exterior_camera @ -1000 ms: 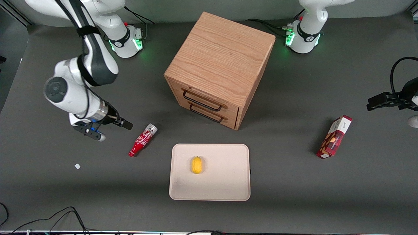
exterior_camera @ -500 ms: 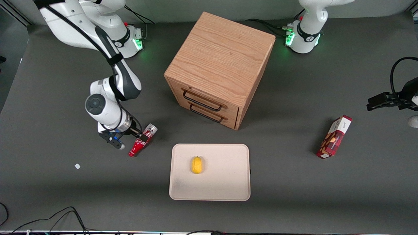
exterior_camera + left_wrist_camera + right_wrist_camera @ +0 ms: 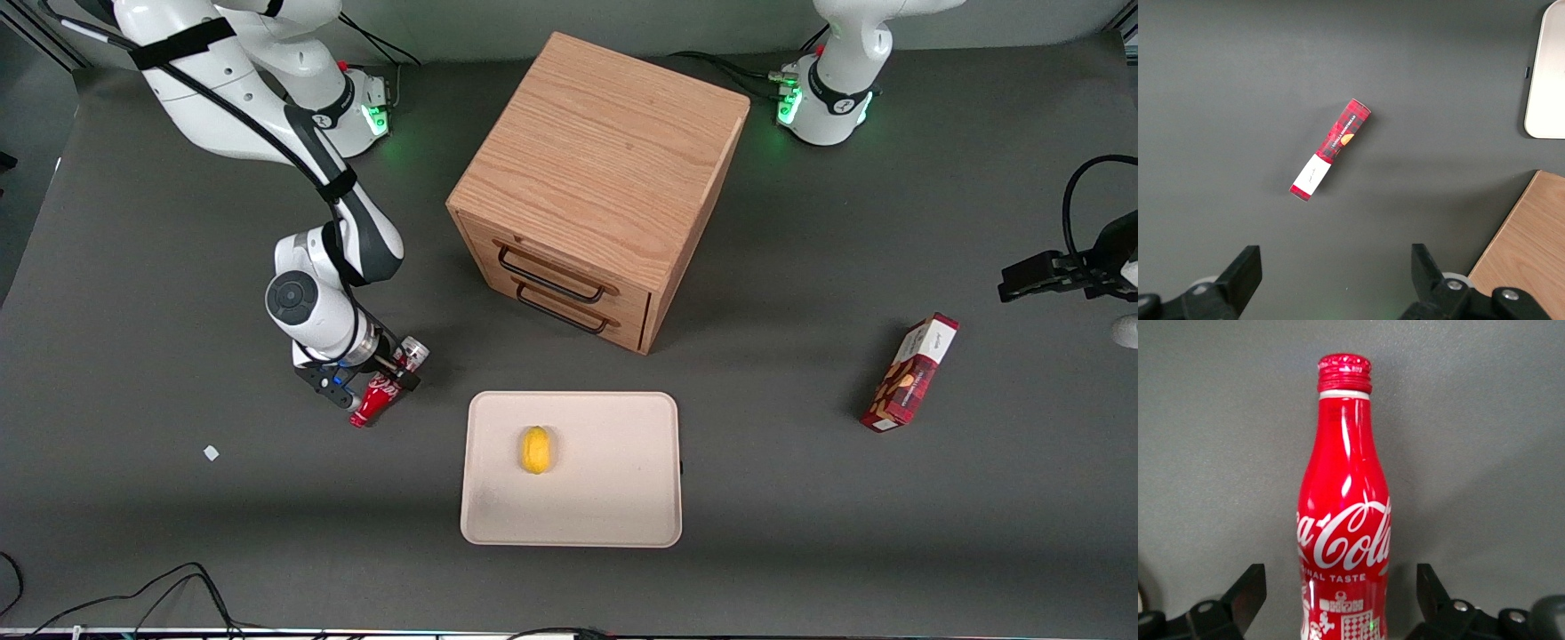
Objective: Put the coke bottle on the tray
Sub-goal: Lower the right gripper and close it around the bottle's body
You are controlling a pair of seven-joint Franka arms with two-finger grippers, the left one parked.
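On the desk (image 3: 133,498), near the working arm's end, the coke bottle (image 3: 384,384) is found lying on its side, and the pincer (image 3: 372,382) is placed over its middle. The fingers (image 3: 1248,590) are held wide, one on each side of the bottle (image 3: 1343,520), and no contact is seen. The task is judged to be only at its start: the grasp, the lift and the carrying are not yet done. The tray (image 3: 613,498) lies apart from the bottle, and only a small yellow object (image 3: 536,450) is carried by it. The bottle is slim and glossy red, with white script, a red cap and a silver base.
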